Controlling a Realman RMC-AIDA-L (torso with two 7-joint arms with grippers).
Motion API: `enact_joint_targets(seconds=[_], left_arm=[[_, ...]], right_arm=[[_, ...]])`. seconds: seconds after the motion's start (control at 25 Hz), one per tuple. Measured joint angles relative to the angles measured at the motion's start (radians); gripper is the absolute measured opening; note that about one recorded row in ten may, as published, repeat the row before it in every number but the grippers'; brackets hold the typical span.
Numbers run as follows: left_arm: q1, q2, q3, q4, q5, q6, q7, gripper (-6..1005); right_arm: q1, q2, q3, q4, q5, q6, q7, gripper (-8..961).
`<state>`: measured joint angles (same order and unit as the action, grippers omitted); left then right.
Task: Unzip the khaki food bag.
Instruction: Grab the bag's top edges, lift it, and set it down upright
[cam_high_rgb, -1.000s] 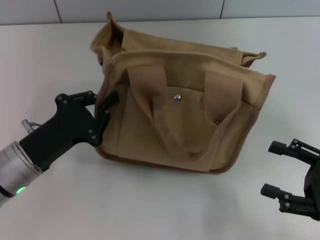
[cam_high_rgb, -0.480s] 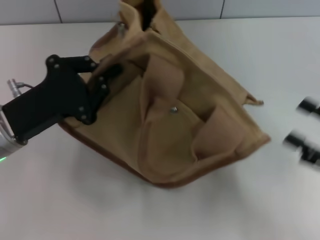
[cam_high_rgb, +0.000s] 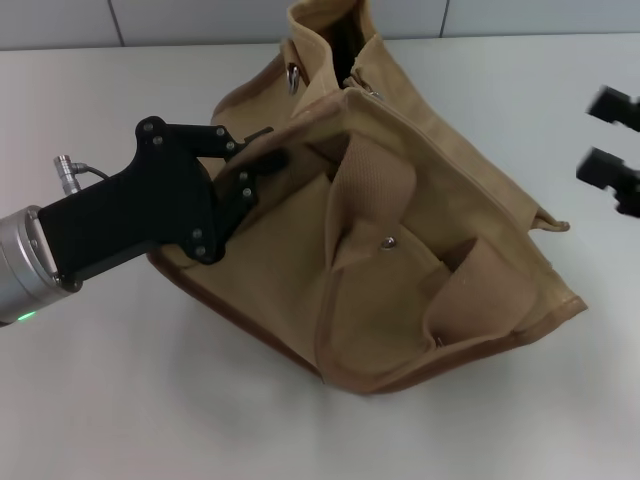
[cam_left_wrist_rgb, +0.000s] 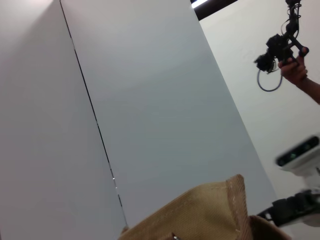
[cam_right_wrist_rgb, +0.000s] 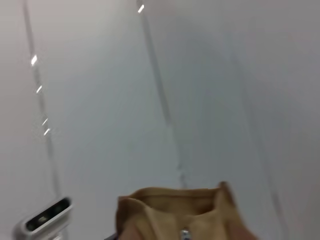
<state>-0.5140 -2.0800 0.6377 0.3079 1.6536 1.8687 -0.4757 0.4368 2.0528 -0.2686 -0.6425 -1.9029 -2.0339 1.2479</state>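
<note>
– Progress, head view? The left gripper (cam_high_rgb: 262, 172) pinches one end of the khaki food bag (cam_high_rgb: 400, 240), which lies tilted on the table (cam_high_rgb: 120, 400); its far end gapes, zip state unclear. The right gripper (cam_high_rgb: 610, 135) hangs spread and empty, apart.

– Left wrist view? One bag edge.

– Right wrist view? One bag, one zip pull (cam_right_wrist_rgb: 185, 233).

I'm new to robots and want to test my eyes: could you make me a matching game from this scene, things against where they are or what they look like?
Things:
1. bag
2. left gripper
3. right gripper
4. snap stud

Descriptions:
A. silver, on the front pocket
B. tan cloth, lying tilted on the table
C. clamped on the bag's upper edge
D. apart from the bag, at the picture's edge

Pairs: 1-B, 2-C, 3-D, 4-A
</note>
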Motion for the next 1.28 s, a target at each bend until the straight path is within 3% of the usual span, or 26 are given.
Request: enact_joint_targets(seconds=[0.2, 0.48, 0.96, 1.16, 1.28], left_arm=[[-0.003, 0.000, 0.011, 0.001, -0.002, 0.004, 0.001, 56], [-0.016, 0.001, 0.019, 0.009, 0.001, 0.011, 0.002, 57], [-0.026, 0.001, 0.042, 0.016, -0.001, 0.012, 0.002, 57], [-0.030, 0.002, 0.053, 0.016, -0.002, 0.012, 0.002, 57], [-0.034, 0.002, 0.056, 0.016, -0.002, 0.012, 0.002, 57]], right_arm=[[0.095, 0.007, -0.134, -0.159, -0.002, 0.024, 0.166, 710], [0.143, 0.015, -0.281, -0.240, 0.002, 0.110, 0.261, 701], [0.156, 0.028, -0.449, -0.324, 0.006, 0.159, 0.308, 686], [0.150, 0.029, -0.555, -0.372, 0.002, 0.206, 0.360, 595], [0.150, 0.028, -0.603, -0.416, 0.000, 0.213, 0.407, 596]])
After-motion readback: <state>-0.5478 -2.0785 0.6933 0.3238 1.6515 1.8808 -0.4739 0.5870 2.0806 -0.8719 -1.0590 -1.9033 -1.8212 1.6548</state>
